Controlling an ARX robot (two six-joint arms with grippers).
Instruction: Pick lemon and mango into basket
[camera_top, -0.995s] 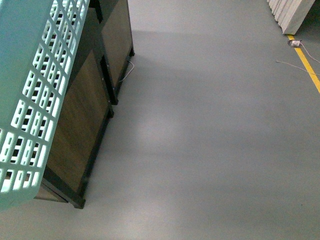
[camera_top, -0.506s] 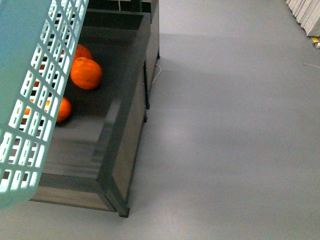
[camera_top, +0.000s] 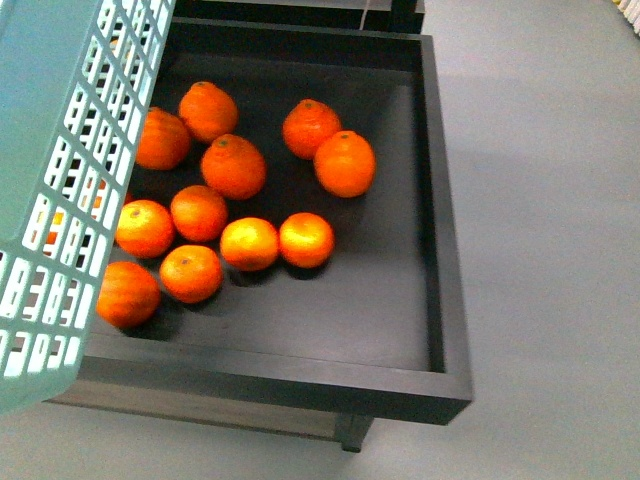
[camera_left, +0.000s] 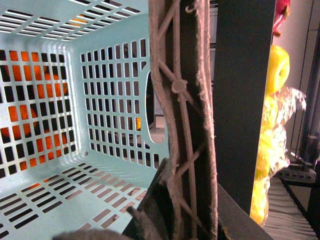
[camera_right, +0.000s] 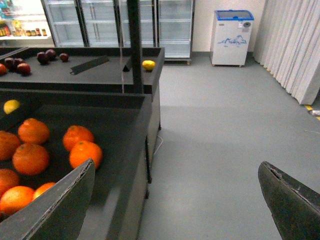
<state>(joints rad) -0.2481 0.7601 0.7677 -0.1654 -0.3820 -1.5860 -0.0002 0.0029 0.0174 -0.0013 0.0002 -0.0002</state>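
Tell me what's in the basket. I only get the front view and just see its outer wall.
Observer: Nothing. In the left wrist view, the part of the basket floor that shows is bare. The orange comes through the slots from outside.
Operator: Right tool holding anything?
Observer: No. The right tool is open and empty.
Operator: Any yellow fruit past the tangerines?
Observer: One yellow fruit lies on the far dark table. It's too small to tell if it's a lemon.
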